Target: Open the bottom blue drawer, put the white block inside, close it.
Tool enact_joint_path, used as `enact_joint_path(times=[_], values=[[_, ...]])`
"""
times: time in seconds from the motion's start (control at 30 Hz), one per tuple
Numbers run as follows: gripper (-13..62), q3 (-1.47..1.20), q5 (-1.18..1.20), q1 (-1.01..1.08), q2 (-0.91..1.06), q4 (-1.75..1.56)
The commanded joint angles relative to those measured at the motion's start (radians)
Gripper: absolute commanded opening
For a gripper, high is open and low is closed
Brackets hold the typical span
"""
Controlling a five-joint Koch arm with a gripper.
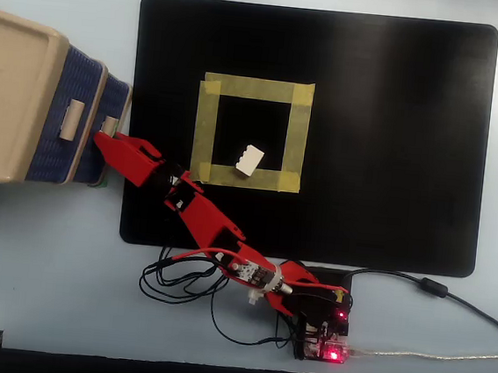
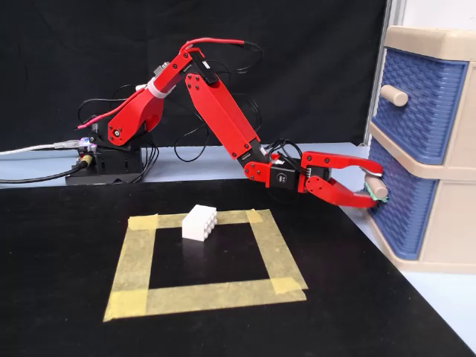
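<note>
The bottom blue drawer [image 2: 396, 217] sits low in the beige cabinet [image 2: 455, 223] and looks closed; from overhead the drawer [image 1: 117, 103] is at the left edge of the mat. My red gripper [image 2: 372, 187] reaches right to it, one jaw above and one below its small beige handle [image 2: 381, 188], closed around it. From overhead the gripper [image 1: 106, 134] sits just under that handle [image 1: 110, 125]. The white block [image 2: 199, 222] lies apart, inside the yellow tape square [image 2: 204, 296]; from overhead the block [image 1: 250, 159] is near the square's lower edge [image 1: 245, 177].
The matching top blue drawer [image 2: 421, 104] with its own handle [image 2: 394, 95] is above the gripper. A black mat [image 1: 394, 148] covers the table. The arm's base, board [image 1: 323, 335] and loose cables [image 1: 170, 276] lie off the mat's near edge.
</note>
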State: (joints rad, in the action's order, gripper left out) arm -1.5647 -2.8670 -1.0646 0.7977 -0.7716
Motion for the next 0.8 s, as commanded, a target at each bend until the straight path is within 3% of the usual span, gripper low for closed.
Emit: enact_joint_path(times=[0.0,0.1,0.3,0.43,0.47,0.5,0.57,0.67,0.77], values=[[-8.0,0.000,0.008,0.011,0.021,0.083],[-8.0,-0.158,0.005,0.066,0.104,0.084],[-8.0,-0.753,0.000,0.167,0.503,0.067],[-7.1,-0.907,0.003,0.201,0.629,0.077],[-1.5,-0.905,0.006,0.201,0.626,0.078],[12.7,-0.902,0.008,0.201,0.624,0.083],[31.6,-0.908,0.009,0.198,0.630,0.089],[33.8,-0.910,0.021,0.199,0.699,0.189],[33.8,-0.884,0.029,0.209,0.919,0.560]])
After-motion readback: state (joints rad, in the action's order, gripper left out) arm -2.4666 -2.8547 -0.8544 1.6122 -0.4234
